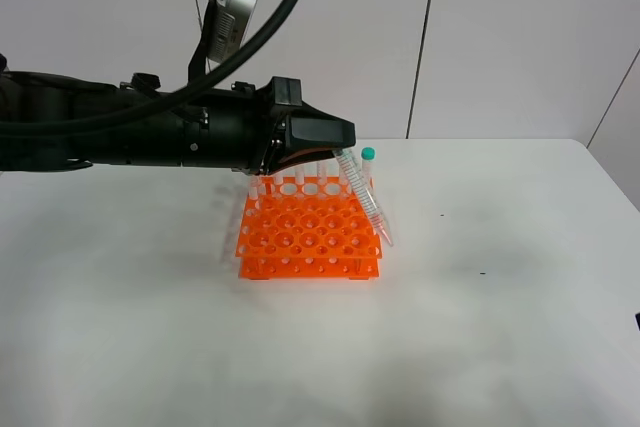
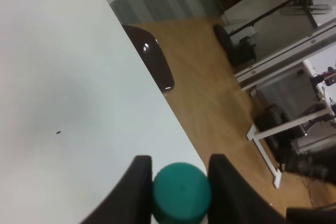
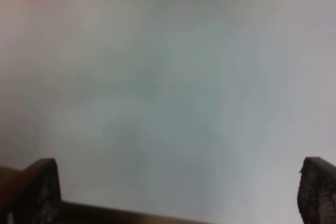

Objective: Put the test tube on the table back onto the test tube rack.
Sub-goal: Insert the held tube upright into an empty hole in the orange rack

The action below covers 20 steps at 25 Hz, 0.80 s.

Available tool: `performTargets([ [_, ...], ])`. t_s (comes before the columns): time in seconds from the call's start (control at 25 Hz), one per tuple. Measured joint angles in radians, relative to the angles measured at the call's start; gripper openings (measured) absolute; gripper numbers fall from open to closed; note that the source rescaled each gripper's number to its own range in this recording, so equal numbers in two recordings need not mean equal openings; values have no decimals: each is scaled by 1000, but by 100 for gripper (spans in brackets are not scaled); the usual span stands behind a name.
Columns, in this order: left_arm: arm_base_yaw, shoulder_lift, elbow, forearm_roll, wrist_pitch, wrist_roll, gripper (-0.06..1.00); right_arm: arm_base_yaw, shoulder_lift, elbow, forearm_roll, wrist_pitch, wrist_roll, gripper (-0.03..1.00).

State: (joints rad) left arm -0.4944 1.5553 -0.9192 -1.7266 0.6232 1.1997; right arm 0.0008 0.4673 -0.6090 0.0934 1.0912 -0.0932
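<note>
Test tube [image 1: 374, 209] is hanging tilted at the right edge of the rack [image 1: 305, 239], teal cap [image 1: 368, 154] uppermost and pointed tip angling down toward the rack's near right corner; whether the tip is touching the rack or the table [image 1: 500, 347] cannot be told. Left gripper [image 2: 178, 182] is reaching in from the left above the rack's far side, and its two dark fingers [image 2: 137, 184] are pressing together on the cap, one on each side, as the left wrist view is showing. The orange rack is sitting near the middle of the white table, with several clear tubes [image 1: 300, 183] standing in its far row beneath the arm. A small dark speck [image 1: 442, 215] is lying on the table to the right of the rack. Right gripper [image 3: 181, 192] is hovering over bare table with its fingers [image 3: 46, 187] standing wide apart and gripping nothing; only an orange corner of the rack is showing in the right wrist view.
</note>
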Motion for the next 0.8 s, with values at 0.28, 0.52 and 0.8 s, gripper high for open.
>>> performTargets([
  [0.28,0,0,0,0,4,0,0,0,-287,115,-7,-50,3,100],
  [0.52,0,0,0,0,4,0,0,0,-317,117,-7,-59,4,100],
  [0.8,0,0,0,0,4,0,0,65,-344,117,-8,-59,4,100],
])
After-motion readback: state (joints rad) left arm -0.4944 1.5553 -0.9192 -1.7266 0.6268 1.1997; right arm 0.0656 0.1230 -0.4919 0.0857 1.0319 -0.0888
